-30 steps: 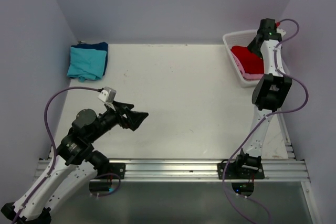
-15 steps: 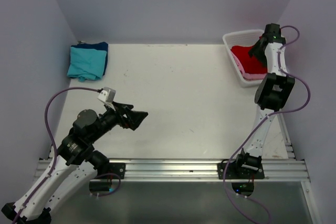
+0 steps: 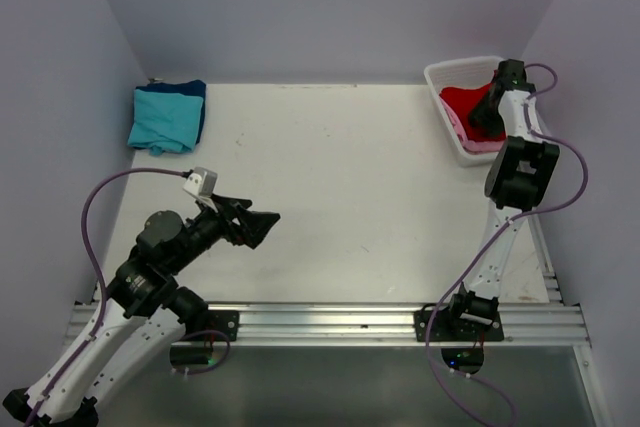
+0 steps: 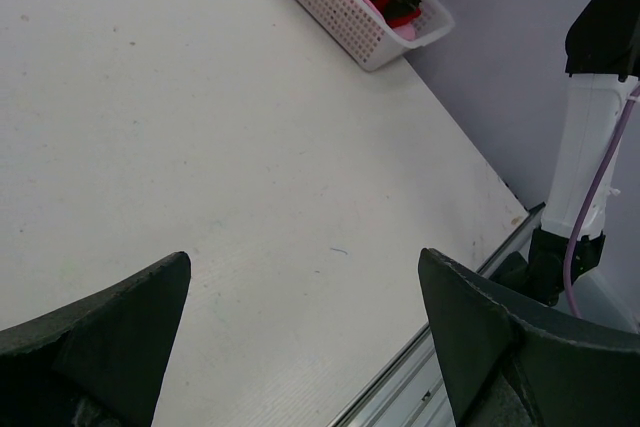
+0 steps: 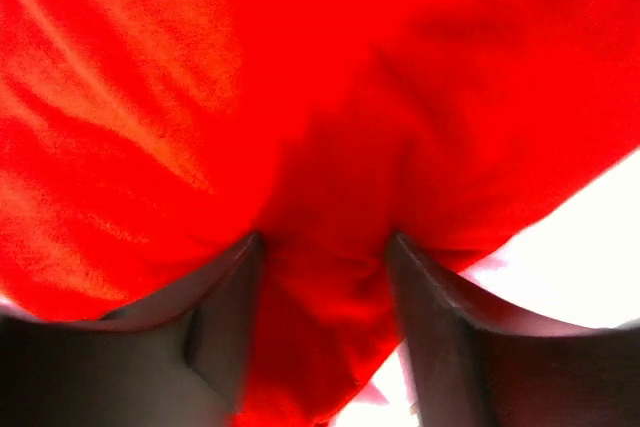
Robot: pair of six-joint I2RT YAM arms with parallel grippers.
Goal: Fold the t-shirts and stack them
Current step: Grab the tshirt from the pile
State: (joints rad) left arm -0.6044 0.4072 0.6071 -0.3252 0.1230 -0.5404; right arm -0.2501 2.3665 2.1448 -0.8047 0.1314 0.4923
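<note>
A bright red t-shirt (image 3: 460, 104) lies on top in the white basket (image 3: 437, 71) at the back right, over a pink t-shirt (image 3: 482, 146). My right gripper (image 3: 487, 118) reaches down into the basket. In the right wrist view its dark fingers (image 5: 215, 327) close in on a bunched fold of the red t-shirt (image 5: 300, 77), right gripper (image 5: 325, 247) not yet shut on it. A teal t-shirt (image 3: 160, 119) sits folded on a dark blue one (image 3: 198, 97) at the back left. My left gripper (image 3: 262, 227) hovers open over the bare front-left tabletop, left gripper (image 4: 305, 257) holding nothing.
The basket (image 4: 350, 22) stands close to the right wall and the table's right edge. An aluminium rail (image 3: 330, 319) runs along the near edge between the arm bases. Purple walls close in the left, back and right sides.
My right gripper has dropped lower into the basket and its fingers have closed in on the red cloth. The left arm has barely moved.
</note>
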